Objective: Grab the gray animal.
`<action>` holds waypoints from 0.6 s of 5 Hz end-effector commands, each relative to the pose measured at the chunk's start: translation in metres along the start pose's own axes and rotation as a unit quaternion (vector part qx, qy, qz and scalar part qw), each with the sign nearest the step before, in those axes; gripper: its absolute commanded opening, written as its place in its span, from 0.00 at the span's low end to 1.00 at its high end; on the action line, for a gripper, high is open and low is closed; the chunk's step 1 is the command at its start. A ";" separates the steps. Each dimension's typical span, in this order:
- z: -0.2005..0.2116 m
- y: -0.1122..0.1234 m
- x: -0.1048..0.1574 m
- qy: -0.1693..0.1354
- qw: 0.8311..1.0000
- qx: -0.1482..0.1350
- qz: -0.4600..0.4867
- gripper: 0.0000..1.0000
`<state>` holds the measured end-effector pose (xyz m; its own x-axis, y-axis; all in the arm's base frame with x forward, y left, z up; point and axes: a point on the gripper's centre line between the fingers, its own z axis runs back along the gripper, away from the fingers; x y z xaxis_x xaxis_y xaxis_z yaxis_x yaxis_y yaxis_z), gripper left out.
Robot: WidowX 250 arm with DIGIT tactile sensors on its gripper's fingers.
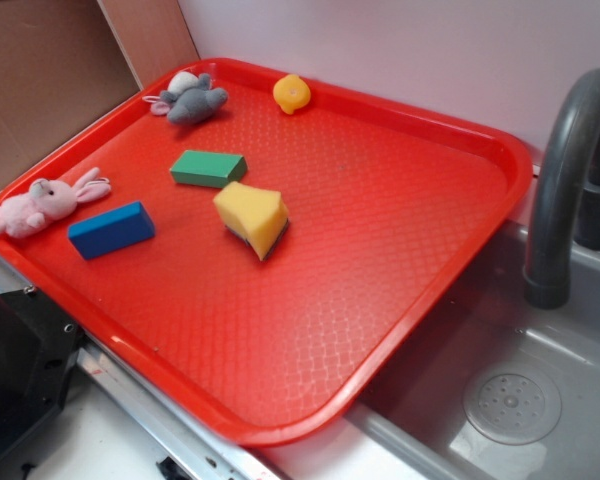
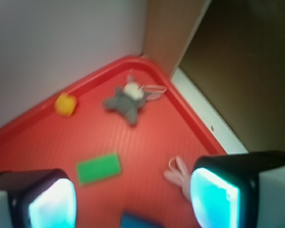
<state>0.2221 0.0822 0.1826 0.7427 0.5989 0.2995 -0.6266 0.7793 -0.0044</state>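
The gray animal (image 1: 194,101) is a small dark-gray plush mouse with pale pink ears, lying in the far left corner of the red tray (image 1: 400,300). In the wrist view the gray animal (image 2: 128,101) lies ahead, near the tray's corner, well beyond the fingers. My gripper (image 2: 133,199) is open, high above the tray, with nothing between its glowing pads (image 2: 213,197). The gripper does not show in the exterior view.
A pink plush bunny (image 1: 35,205) lies on the tray's left rim, its ears (image 2: 178,173) by my right finger. A green block (image 1: 208,168), blue block (image 1: 111,230), yellow sponge (image 1: 252,217) and small yellow toy (image 1: 291,93) sit on the tray. A sink (image 1: 520,400) and faucet (image 1: 565,180) stand at right.
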 end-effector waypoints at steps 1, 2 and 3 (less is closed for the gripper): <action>-0.042 0.002 0.016 -0.097 0.995 0.018 0.032 1.00; -0.066 -0.003 0.022 -0.091 0.995 0.007 0.026 1.00; -0.090 -0.009 0.036 -0.087 0.996 0.005 0.030 1.00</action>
<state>0.2720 0.0993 0.0856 0.6899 0.6002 0.4047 -0.6603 0.7509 0.0119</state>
